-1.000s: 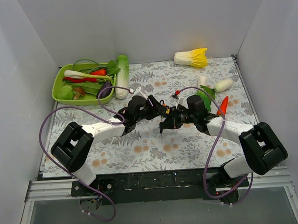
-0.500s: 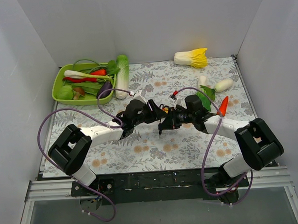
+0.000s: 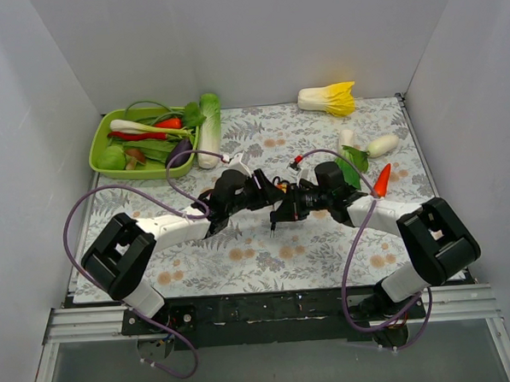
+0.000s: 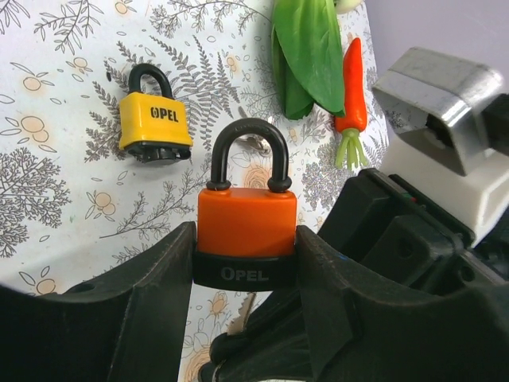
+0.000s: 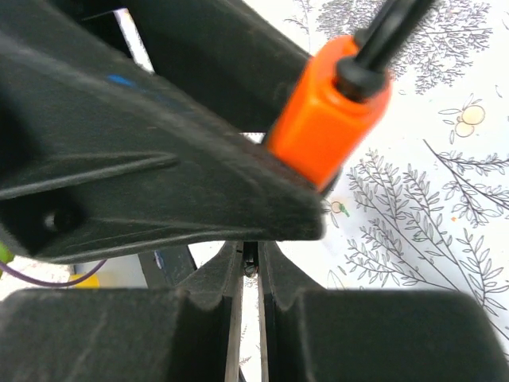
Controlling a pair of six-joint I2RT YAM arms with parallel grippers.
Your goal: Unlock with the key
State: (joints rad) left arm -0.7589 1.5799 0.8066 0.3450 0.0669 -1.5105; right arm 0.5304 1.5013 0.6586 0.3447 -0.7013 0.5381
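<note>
My left gripper [image 4: 246,248] is shut on an orange padlock [image 4: 246,227] and holds it upright above the table, its black shackle closed. A silver key [image 4: 242,312] points up at the padlock's underside, its tip at the black base. My right gripper [image 5: 249,263] is shut on the key's head [image 5: 250,267], right under the orange padlock [image 5: 326,119]. In the top view the left gripper [image 3: 266,190] and the right gripper [image 3: 290,203] meet at mid-table. A second, yellow padlock [image 4: 155,121] lies on the table beyond them.
A green tray [image 3: 103,139] of vegetables stands at the back left, with a leek [image 3: 209,125] beside it. A napa cabbage [image 3: 329,97] lies at the back. A white radish [image 3: 381,144], a green leaf [image 3: 353,162] and a carrot [image 3: 380,180] lie right of the grippers.
Both arms have shifted a little, the right elbow drawing inward. The two grippers stay together at mid-table, still holding the padlock and the key.
</note>
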